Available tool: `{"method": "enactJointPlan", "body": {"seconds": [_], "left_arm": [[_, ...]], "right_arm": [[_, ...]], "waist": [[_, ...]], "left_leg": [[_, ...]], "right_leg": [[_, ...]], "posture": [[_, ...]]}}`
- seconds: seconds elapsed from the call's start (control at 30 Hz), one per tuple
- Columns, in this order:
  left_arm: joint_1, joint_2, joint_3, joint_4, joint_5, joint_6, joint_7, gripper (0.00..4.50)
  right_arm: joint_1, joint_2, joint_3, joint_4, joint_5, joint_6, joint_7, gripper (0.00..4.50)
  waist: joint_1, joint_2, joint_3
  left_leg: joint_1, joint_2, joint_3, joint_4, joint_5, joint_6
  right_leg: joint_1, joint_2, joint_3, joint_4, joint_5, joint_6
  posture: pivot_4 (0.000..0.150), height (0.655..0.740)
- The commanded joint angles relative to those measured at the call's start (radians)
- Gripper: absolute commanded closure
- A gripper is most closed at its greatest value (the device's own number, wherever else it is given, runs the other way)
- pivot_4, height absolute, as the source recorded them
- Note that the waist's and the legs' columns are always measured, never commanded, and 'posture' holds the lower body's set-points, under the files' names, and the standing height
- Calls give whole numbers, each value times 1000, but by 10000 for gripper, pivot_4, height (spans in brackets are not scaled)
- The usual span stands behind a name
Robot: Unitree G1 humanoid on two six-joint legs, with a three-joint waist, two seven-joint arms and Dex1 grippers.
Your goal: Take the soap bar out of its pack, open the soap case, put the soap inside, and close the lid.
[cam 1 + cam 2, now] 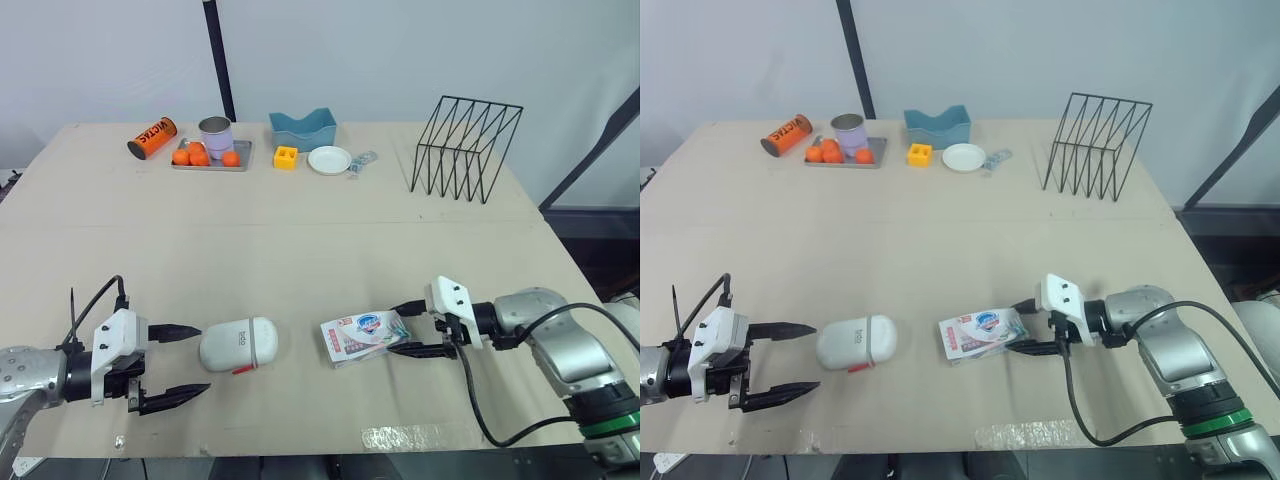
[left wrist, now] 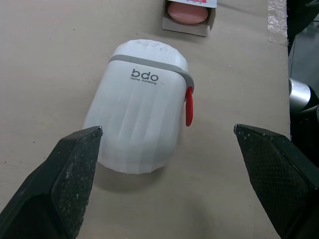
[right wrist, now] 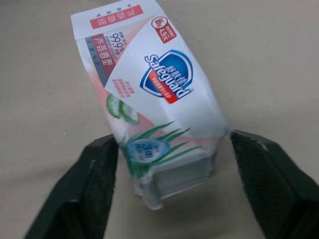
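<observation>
Left gripper [image 1: 203, 358] wide open, empty, lower left, facing closed soap case [image 1: 238, 344].
Left wrist: soap bar [image 2: 187, 12] showing in open end of pack [image 2: 185, 29]. Right wrist: right gripper [image 3: 172, 144] open astride pack, unclamped; unpacking step in hand, next likely pinch pack firmly.

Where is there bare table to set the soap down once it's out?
Bare: the wide middle band of table, bordered behind by tray, plate and rack, in front by case and pack. Crowded: the back row, and the narrow gap between case and pack.
</observation>
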Motion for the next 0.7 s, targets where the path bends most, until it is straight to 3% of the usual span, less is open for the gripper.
{"method": "enactJointPlan", "body": {"seconds": [0.03,0.7], "left_arm": [[8,-3,29,-38,-10,-8,11,0],[3,-5,22,-23,6,-27,25,0]], "right_arm": [[-1,-10,-2,-4,4,-11,31,17068],[-1,13,-11,-25,-3,-4,10,17068]], "waist": [[0,0,0],[0,0,0]], "left_leg": [[0,0,0,0,0,0],[1,0,0,0,0,0]], "right_leg": [[0,0,0,0,0,0],[1,0,0,0,0,0]], "posture": [[1500,7400],[1500,7400]]}}
